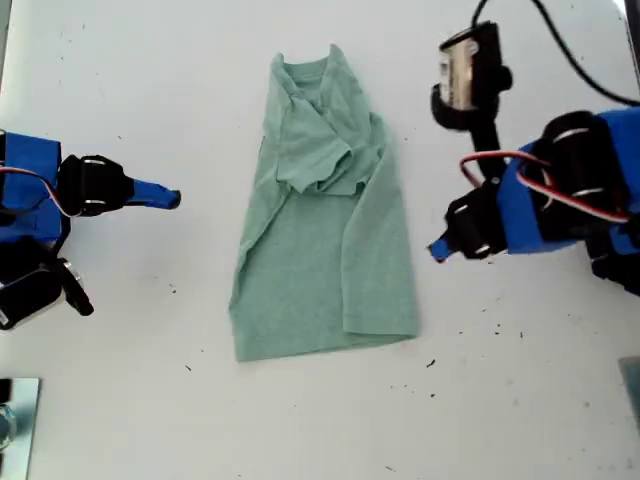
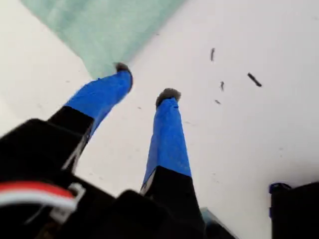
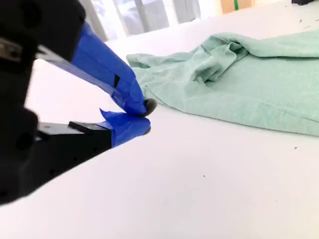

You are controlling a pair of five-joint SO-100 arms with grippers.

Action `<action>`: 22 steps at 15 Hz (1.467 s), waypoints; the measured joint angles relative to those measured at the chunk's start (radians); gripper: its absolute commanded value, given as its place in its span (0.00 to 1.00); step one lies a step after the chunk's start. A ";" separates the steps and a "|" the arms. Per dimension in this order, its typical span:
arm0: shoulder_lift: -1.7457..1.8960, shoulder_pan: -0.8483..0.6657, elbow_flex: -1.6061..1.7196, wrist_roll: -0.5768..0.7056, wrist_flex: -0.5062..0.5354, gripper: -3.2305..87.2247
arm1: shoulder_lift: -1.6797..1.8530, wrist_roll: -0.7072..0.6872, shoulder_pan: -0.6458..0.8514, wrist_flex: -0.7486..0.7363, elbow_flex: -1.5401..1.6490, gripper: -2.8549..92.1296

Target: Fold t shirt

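The pale mint-green t shirt (image 1: 320,250) lies flat on the white table in the middle of the exterior view, collar toward the far edge. Its sides are folded inward and a sleeve is bunched over the chest. My first gripper (image 1: 437,248) hovers just off the shirt's edge on the exterior view's right. It is open (image 2: 145,82) with nothing between its fingers, and one fingertip (image 2: 122,69) is near a corner of the t shirt (image 2: 104,30). My second gripper (image 1: 172,198) is on the exterior view's left, shut and empty (image 3: 145,118), a short way from the t shirt (image 3: 239,79).
Small dark specks (image 1: 430,363) dot the table near the shirt's hem, and the first wrist view also shows the specks (image 2: 253,79). A black cable (image 1: 560,50) trails at the exterior view's upper right. A metallic object (image 1: 15,420) sits at its lower left edge.
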 measured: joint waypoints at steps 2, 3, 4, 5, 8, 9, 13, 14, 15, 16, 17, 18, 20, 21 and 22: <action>0.000 0.000 0.000 0.000 0.000 0.03 | 0.249 -0.049 0.075 -0.209 0.449 0.11; 0.000 0.000 0.000 0.000 0.000 0.03 | 0.360 -0.072 0.124 -0.313 0.652 0.12; 0.000 0.000 0.000 0.000 0.000 0.03 | 0.457 -0.095 0.144 -0.374 0.804 0.13; 0.000 0.000 0.000 0.000 0.000 0.03 | 0.532 -0.121 0.176 -0.400 0.897 0.12; -0.044 0.017 -0.017 -0.044 0.000 0.03 | 0.575 -0.169 0.252 -0.460 1.000 0.09; -0.107 0.034 -0.063 -0.077 0.006 0.03 | 0.577 -0.179 0.262 -0.471 1.006 0.09; -0.634 0.169 -0.623 -0.184 0.285 0.03 | 0.577 -0.192 0.275 -0.489 1.011 0.09; -0.784 0.199 -0.838 -0.190 0.396 0.03 | 0.577 -0.192 0.275 -0.491 1.012 0.09; -0.930 0.224 -1.051 -0.202 0.502 0.03 | 0.580 -0.192 0.275 -0.491 1.015 0.08; -1.075 0.264 -1.258 -0.210 0.595 0.03 | 0.580 -0.192 0.275 -0.491 1.017 0.08; -1.206 0.302 -1.440 -0.213 0.647 0.03 | 0.583 -0.192 0.275 -0.491 1.019 0.08; -1.315 0.342 -1.589 -0.213 0.664 0.07 | 0.589 -0.192 0.275 -0.491 1.022 0.08; -1.457 0.393 -1.726 -0.222 0.667 0.30 | 0.607 -0.192 0.275 -0.491 1.031 0.08; -1.496 0.397 -1.743 -0.222 0.667 0.34 | 0.623 -0.192 0.275 -0.491 1.039 0.09; -1.513 0.397 -1.747 -0.222 0.667 0.36 | 0.643 -0.190 0.275 -0.491 1.045 0.09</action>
